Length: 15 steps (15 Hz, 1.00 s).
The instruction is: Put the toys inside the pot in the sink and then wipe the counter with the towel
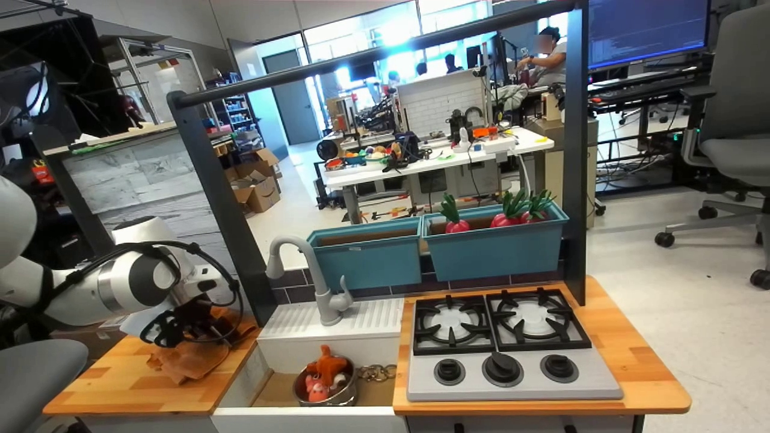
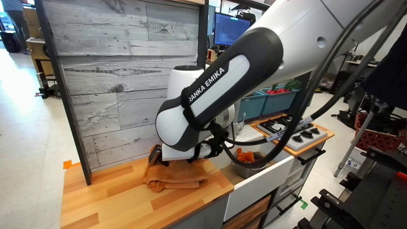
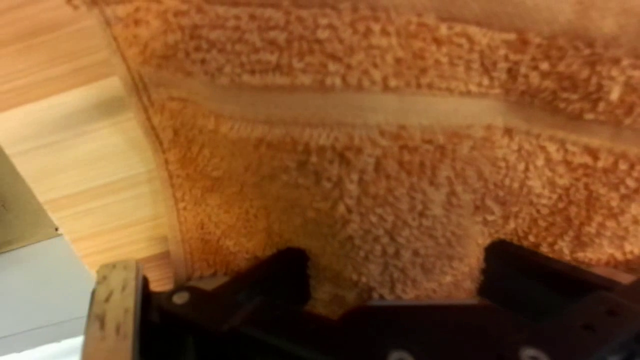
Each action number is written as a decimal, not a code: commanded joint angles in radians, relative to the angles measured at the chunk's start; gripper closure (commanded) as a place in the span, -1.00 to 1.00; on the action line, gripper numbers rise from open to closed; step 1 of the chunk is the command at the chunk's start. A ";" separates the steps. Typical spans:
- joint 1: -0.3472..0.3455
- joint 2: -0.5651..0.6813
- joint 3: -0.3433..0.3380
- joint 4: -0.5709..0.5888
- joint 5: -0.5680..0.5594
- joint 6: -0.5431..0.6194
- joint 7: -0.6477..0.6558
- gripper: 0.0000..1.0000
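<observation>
Pot (image 2: 248, 172) is already loaded: it sits in the sink (image 1: 274, 388) with the toys (image 1: 325, 368) inside, an orange one (image 1: 328, 361) poking up past the rim and a pink one (image 1: 316, 391) tucked beside it. A chunky chain (image 1: 378, 373) lies right next to the pot. The orange-brown towel (image 2: 178, 175) is bunched up on the wooden bench (image 2: 117, 203) near the sink, and the hand (image 3: 395, 272) is right down at it. Looks open to me: in the wrist view the two fingers (image 3: 290, 272) are well apart, with towel showing in the gap. Can't tell if the tips actually touch the cloth. Past the sink there's a two-burner stove (image 1: 517, 391), plus teal planters (image 1: 364, 267) behind, one with red radish-looking things (image 1: 505, 221) in it.
</observation>
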 commanded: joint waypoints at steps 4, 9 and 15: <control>0.064 0.066 0.108 0.030 0.000 -0.042 -0.119 -1.00; 0.111 0.089 0.115 0.078 -0.013 -0.112 -0.089 -1.00; 0.061 0.033 -0.016 -0.016 -0.006 -0.112 0.104 -1.00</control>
